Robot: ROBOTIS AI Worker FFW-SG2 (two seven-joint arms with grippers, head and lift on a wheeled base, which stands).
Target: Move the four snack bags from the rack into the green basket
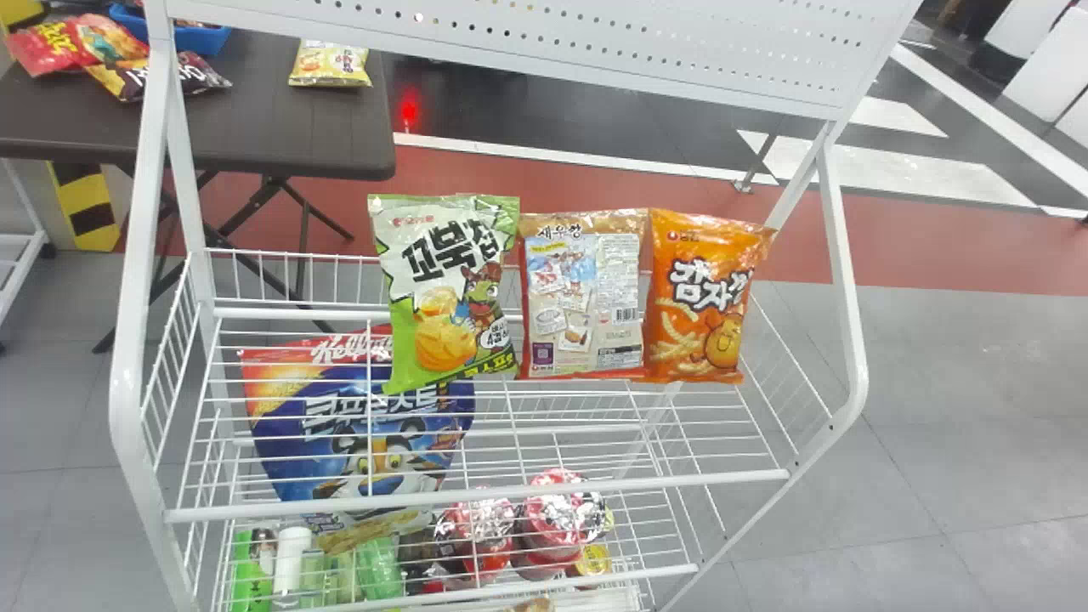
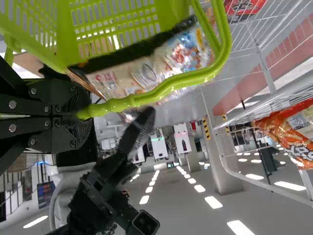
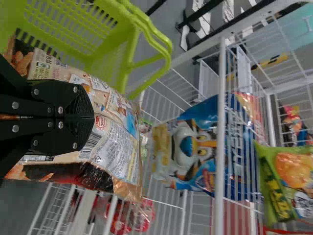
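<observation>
On the rack's upper shelf, a green bag, a tan-and-red bag and an orange bag stand side by side. My left gripper is shut on the handle of the green basket. Seen from the left wrist, a tan snack bag is beside the handle, and my right gripper is close to it. In the right wrist view, my right gripper is shut on this tan bag, which overlaps the green basket; how much lies inside cannot be told.
A blue cereal bag sits on the rack below the snack bags, with red-capped containers and bottles lower down. Behind the rack's left side stands a dark table with more bags. The rack's white posts and wire sides frame the shelf.
</observation>
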